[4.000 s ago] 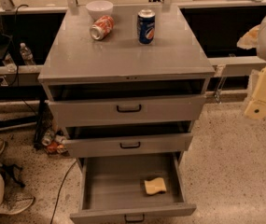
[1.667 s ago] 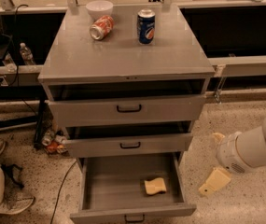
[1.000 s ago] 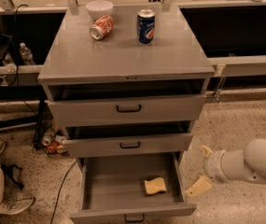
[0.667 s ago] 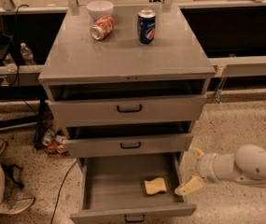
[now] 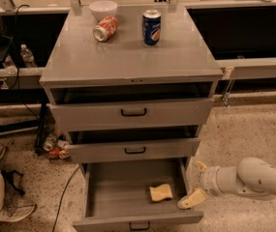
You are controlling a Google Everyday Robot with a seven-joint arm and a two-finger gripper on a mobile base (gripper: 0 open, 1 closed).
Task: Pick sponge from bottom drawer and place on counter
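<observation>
The pale yellow sponge [image 5: 161, 192] lies on the floor of the open bottom drawer [image 5: 137, 220], right of its middle. The cream-coloured gripper [image 5: 194, 182] is at the end of the arm that comes in from the lower right. It hangs at the drawer's right wall, just right of the sponge and apart from it. Its fingers are spread and hold nothing; the lower fingertip [image 5: 191, 199] is over the drawer's right front corner. The grey counter [image 5: 128, 57] is the cabinet's top.
On the counter stand a white bowl [image 5: 103, 7], an orange can [image 5: 105, 28] on its side and an upright blue can [image 5: 151, 27]. The top drawer [image 5: 133, 112] and middle drawer [image 5: 135, 150] are slightly open. Cans and cables lie on the floor at left [image 5: 54, 146].
The arm came down from the upper right to floor level, then moved left until the gripper reached the bottom drawer's right wall. The sponge has not moved.
</observation>
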